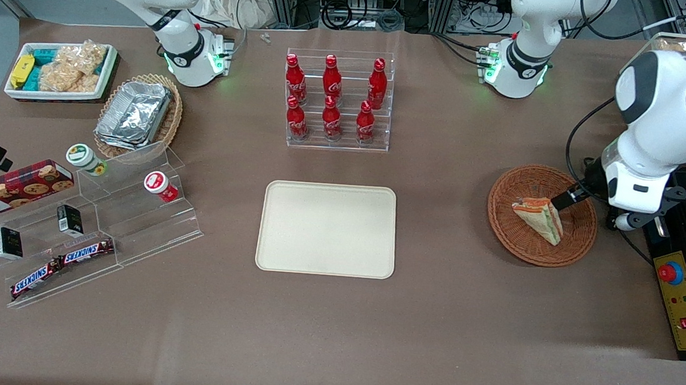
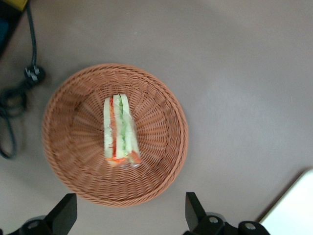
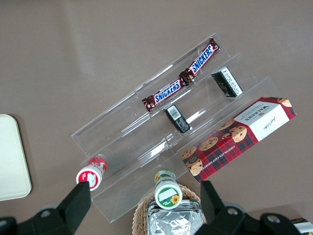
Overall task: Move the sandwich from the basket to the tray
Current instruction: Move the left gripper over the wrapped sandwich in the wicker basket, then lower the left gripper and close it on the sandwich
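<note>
Here the sandwich (image 1: 539,218) lies on its side in the round reddish-brown wicker basket (image 1: 521,241), toward the working arm's end of the tabletop (image 1: 334,325). In the left wrist view its pale bread and orange and green filling layers sit near the basket's middle. The jaws (image 2: 129,215) hang above the basket, spread wide apart and holding nothing; in the front view one dark fingertip seems to hover just over the sandwich's upper edge, though contact is hard to judge. The cream tray (image 1: 327,229) sits bare, well apart from the basket, nearer the front camera than the rack of red bottles (image 1: 337,98).
</note>
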{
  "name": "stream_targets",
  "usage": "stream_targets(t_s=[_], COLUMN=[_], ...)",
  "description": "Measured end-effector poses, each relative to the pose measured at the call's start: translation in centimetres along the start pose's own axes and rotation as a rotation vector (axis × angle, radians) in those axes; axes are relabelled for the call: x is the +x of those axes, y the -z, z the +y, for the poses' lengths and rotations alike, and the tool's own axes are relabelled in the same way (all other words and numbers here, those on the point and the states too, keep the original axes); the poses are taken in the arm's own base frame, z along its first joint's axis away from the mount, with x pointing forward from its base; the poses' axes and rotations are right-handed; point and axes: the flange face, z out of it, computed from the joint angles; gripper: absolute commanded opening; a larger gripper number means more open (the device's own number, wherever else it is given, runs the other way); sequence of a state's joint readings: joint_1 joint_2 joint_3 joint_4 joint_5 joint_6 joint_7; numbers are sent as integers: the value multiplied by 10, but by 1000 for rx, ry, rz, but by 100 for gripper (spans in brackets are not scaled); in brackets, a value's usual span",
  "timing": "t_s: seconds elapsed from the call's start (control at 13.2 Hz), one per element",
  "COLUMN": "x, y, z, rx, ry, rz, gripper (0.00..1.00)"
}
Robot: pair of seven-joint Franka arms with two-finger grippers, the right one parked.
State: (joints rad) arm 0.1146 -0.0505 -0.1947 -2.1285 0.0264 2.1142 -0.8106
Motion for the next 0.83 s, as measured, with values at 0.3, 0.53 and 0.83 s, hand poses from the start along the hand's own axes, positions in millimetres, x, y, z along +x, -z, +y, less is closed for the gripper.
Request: stream_targets(t_s=[0.3, 0.53, 0.83], x=[-6, 4, 7], y=[-48, -78, -122], z=[-7, -11, -24], rx=[1, 16, 34], ry=[251, 292, 316], rz=[-11, -36, -65], gripper=[100, 100, 100])
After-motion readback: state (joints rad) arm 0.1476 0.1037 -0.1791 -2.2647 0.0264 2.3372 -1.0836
